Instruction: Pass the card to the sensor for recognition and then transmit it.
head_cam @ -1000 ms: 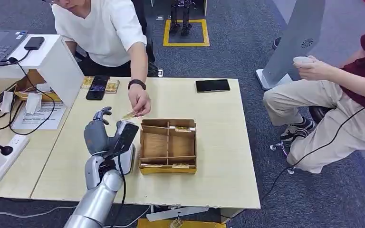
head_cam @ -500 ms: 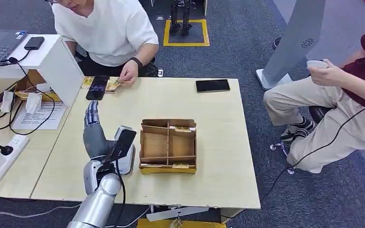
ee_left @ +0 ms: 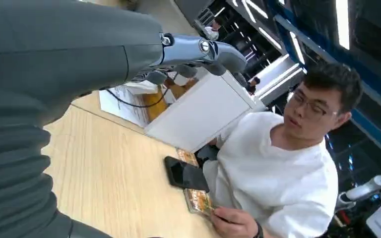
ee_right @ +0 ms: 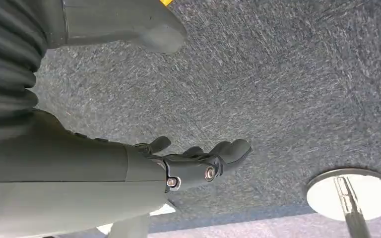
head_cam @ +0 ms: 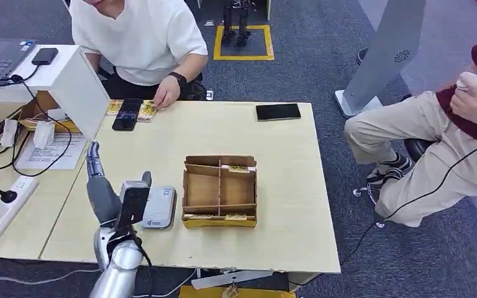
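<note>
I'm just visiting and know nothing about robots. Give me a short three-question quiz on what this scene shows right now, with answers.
1. True or false: the robot's left hand holds a card.
2. Which lies right beside the brown cardboard divided box on the pale wooden table? A) a laptop B) the grey flat sensor C) a cup
3. Fill in: the person in the white shirt rests a hand at the patterned cards, next to a black ____.

Key
1. False: its fingers are spread with nothing in them.
2. B
3. Phone
</note>
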Tool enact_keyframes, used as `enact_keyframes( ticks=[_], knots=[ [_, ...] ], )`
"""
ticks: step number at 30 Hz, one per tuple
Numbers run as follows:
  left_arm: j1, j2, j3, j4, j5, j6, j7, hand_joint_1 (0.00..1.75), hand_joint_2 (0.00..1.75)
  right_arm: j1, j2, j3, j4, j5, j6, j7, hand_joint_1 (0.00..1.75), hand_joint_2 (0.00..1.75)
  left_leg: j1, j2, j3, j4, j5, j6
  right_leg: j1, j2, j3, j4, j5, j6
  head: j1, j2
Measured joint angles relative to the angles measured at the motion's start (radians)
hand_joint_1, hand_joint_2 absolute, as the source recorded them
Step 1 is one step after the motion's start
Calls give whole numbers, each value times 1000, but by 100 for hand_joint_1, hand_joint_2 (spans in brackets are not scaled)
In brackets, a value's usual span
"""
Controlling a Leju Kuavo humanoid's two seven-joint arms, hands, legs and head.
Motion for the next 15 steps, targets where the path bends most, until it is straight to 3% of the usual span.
enact_keyframes(
  ticks=[2,10,15],
  knots=[
    [43,29,-33,-61,88,-45,-50,0,175,1,0,0,-1,-10,0,-10,0,175,0,0,0,0,0,0,0,0,0,0,0,0,0,0],
    [159,98,-135,-241,214,-102,-189,0,175,5,-2,0,-5,-31,0,-27,0,175,0,0,0,0,0,0,0,0,0,0,0,0,0,0],
    [187,118,-171,-308,228,-109,-212,0,175,6,-2,0,-5,-35,0,-27,0,175,0,0,0,0,0,0,0,0,0,0,0,0,0,0]
  ],
)
